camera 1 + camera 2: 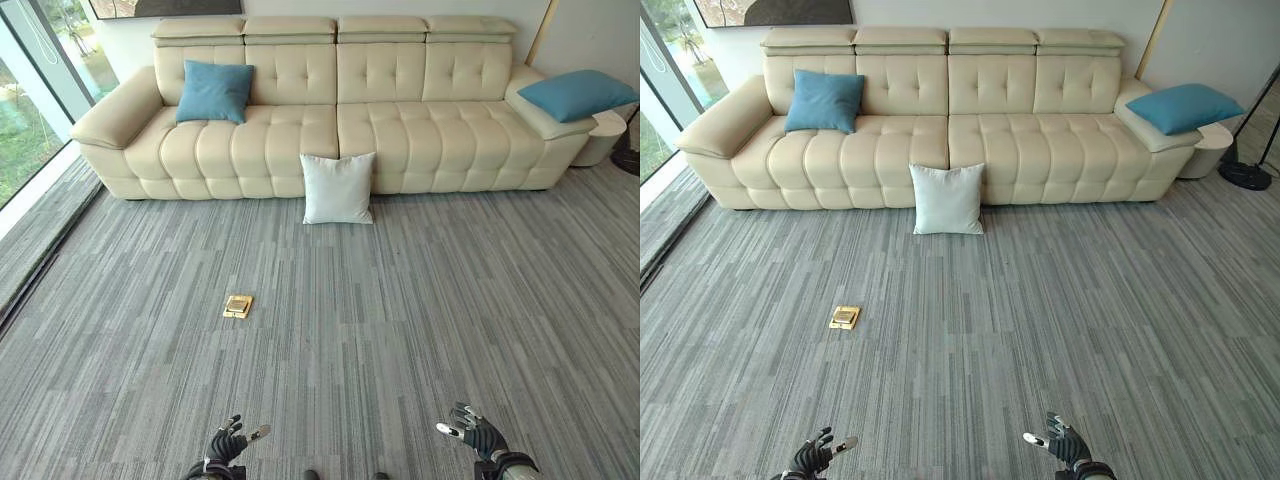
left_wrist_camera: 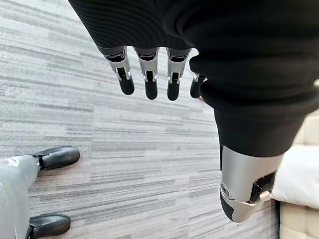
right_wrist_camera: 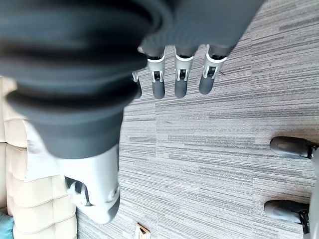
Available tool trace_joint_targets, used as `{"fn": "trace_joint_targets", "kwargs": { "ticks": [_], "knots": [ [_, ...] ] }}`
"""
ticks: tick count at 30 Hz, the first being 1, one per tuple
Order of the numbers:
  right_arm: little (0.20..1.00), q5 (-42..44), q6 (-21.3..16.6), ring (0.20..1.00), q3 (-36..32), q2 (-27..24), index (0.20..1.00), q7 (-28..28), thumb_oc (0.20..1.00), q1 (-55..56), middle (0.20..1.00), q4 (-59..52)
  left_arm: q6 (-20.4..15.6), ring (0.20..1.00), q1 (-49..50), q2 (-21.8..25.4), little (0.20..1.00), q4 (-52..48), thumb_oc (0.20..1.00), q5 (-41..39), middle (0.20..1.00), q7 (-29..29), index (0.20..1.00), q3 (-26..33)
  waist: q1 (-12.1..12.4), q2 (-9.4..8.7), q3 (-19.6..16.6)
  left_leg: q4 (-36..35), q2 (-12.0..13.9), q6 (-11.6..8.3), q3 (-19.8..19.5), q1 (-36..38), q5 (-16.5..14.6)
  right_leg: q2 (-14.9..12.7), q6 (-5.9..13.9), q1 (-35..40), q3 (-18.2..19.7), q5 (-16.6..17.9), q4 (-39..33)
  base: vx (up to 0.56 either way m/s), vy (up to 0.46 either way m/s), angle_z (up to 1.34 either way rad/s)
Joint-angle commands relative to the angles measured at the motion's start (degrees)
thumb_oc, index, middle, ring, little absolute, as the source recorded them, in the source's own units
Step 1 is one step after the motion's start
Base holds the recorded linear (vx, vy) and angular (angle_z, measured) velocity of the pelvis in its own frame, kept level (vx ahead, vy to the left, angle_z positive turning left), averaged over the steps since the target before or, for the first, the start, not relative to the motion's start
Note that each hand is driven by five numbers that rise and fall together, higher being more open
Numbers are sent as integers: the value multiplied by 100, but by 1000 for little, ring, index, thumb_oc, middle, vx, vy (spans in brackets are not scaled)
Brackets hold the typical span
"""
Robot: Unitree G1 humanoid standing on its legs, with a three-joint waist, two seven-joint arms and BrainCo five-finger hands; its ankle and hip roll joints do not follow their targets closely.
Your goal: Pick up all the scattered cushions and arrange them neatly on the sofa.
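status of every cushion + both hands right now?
white cushion: on the carpet, upright, leaning on the sofa front
blue cushion at left: on the seat, propped against the backrest
blue cushion at right: lying on the right armrest
left hand: open, empty
right hand: open, empty

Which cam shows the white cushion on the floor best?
The left eye view: the white cushion shows whole, upright on the carpet, leaning against the front of the sofa. The right eye view shows it just as fully. The left wrist view catches one corner past the left hand; the right wrist view, a pale strip at the edge.
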Motion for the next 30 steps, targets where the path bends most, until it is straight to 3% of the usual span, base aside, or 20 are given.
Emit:
{"fn": "trace_joint_targets", "kwargs": {
  "ticks": [1,2,3,5,6,7,8,10,12,13,14,16,19,21,22,24,25,27,28,30],
  "knots": [
    [1000,-32,-284,1000,2,87,1000,-19,1000,-120,1000,-181,-102,1000,-198,64,1000,-87,1000,-44,1000,9,1000,-132,51,31,-126,8,91,-138,-305,191,-304,-490,642,-1125,45,-492,2451,79,147,-37],
    [1000,-19,-283,1000,25,112,1000,-33,1000,-148,1000,-197,-92,1000,-246,51,1000,-87,1000,-56,1000,15,1000,-133,64,49,-112,8,86,-127,-298,172,-322,-470,629,-1453,93,-462,2743,226,126,-3],
    [1000,-34,-271,1000,51,139,1000,-48,1000,-144,1000,-184,-92,1000,-294,-13,1000,-70,1000,-50,1000,26,1000,-131,55,25,-105,8,6,-117,-294,253,-492,-461,494,-1880,9,-435,2337,454,67,11],
    [1000,-67,-224,1000,19,138,1000,-25,1000,-103,1000,-240,-77,1000,-397,9,1000,-150,1000,-65,1000,-2,1000,-173,-59,-97,-51,8,-256,-99,-465,623,-802,-561,481,-2145,-171,191,691,588,-23,-5],
    [1000,-71,-215,1000,-7,116,1000,-9,1000,-89,1000,-234,-62,1000,-442,31,1000,-142,1000,-63,1000,-1,1000,-209,-118,-94,-21,8,-301,-87,-595,788,-890,-594,557,-2097,-240,363,28,342,-41,16],
    [1000,-71,-214,1000,-10,113,1000,-8,1000,-88,1000,-235,-62,1000,-442,29,1000,-141,1000,-64,1000,-2,1000,-211,-132,-55,10,8,-260,-93,-616,831,-909,-563,558,-2006,-285,390,-52,545,-68,57],
    [1000,-62,-204,1000,-85,104,1000,17,1000,-4,1000,-254,-11,1000,-545,44,1000,-101,1000,-59,1000,0,1000,-269,-323,-58,46,8,-309,-68,-861,1189,-1092,-594,671,-2083,-196,688,-961,543,-61,86],
    [1000,-63,-190,1000,-120,76,1000,23,1000,61,1000,-307,37,1000,-569,28,1000,-42,1000,-46,1000,7,1000,-268,-407,-23,44,8,-301,-60,-977,1497,-1280,-627,729,-2098,-337,739,-1020,635,-122,90],
    [1000,-42,-196,1000,-162,88,1000,49,1000,181,1000,-314,34,1000,-460,13,1000,-33,1000,10,1000,-12,1000,-225,-462,-104,-108,8,-360,-48,-1090,1729,-1396,-717,460,-1728,-606,989,-1020,652,-220,49],
    [1000,-17,-202,1000,-218,60,1000,63,1000,215,1000,-322,46,1000,-285,-53,1000,-66,1000,-22,1000,22,1000,-155,-479,-52,-233,315,-245,-191,-1089,1914,-1234,-653,247,-1379,-757,1149,-1020,553,-204,34],
    [1000,-17,-202,1000,-217,62,1000,63,1000,214,1000,-321,47,1000,-285,-51,1000,-67,1000,-22,1000,23,1000,-153,-491,-71,-238,315,-266,-186,-1102,1902,-1218,-678,250,-1388,-756,1157,-1020,632,-224,31],
    [1000,-14,-179,1000,-170,41,1000,121,1000,236,1000,-372,58,1000,-77,-79,1000,-96,1000,-48,1000,45,1000,-44,-512,-1,-276,1371,-209,-527,-940,1809,-841,-557,111,-1060,-759,1070,-859,499,-173,16],
    [1000,36,-191,1000,-132,-14,1000,123,1000,122,1000,-343,15,1000,-22,-87,1000,-85,1000,-54,1000,51,1000,27,-507,-19,-189,3799,-197,-1294,-655,834,203,-528,-46,-543,-698,679,-759,436,-183,-26],
    [1000,55,-219,1000,-83,-12,1000,65,1000,-1,1000,-305,-33,1000,-134,-94,1000,-23,1000,-60,1000,41,1000,39,-459,-225,-101,5249,-273,-1350,-533,-9,303,-673,-123,-386,-576,481,-671,345,-142,-31],
    [1000,65,-222,1000,-38,6,1000,13,1000,-119,1000,-260,-71,1000,-238,-101,1000,23,1000,-66,1000,64,1000,67,-401,-275,-61,5642,-169,-1260,-437,-346,56,-636,-139,-276,-501,376,-682,347,-141,-15],
    [1000,53,-207,1000,45,80,1000,-15,1000,-118,1000,-298,-60,1000,-317,-85,1000,49,1000,-28,1000,27,1000,59,-272,-339,-79,5196,48,-964,-376,-1089,-524,-479,-230,39,-309,110,-792,460,-135,-6],
    [1000,53,-206,1000,45,83,1000,-15,1000,-118,1000,-299,-59,1000,-317,-83,1000,48,1000,-28,1000,27,1000,59,-280,-357,-89,5174,26,-960,-374,-1093,-502,-501,-227,29,-312,113,-793,430,-89,-3],
    [1000,37,-217,1000,62,103,1000,-21,1000,-70,1000,-319,8,1000,-243,-87,1000,-87,1000,23,1000,-24,1000,6,-190,-356,-92,4236,81,-785,-372,-1284,-746,-439,-252,266,-228,-93,-865,381,-7,-36],
    [1000,35,-238,1000,92,101,1000,-17,1000,-30,1000,-306,18,1000,-189,-88,1000,-113,1000,44,1000,-42,1000,-38,-134,-317,-53,3003,216,-745,-434,-1344,-629,-376,-252,404,-166,-230,-880,487,70,-32],
    [1000,23,-233,1000,115,31,1000,34,1000,-47,1000,-299,67,1000,-111,-71,1000,-264,1000,69,1000,-66,1000,-99,-16,-173,-4,1142,483,-879,-598,-1366,57,-219,-240,724,-107,-521,-880,543,127,-10]
  ]
}}
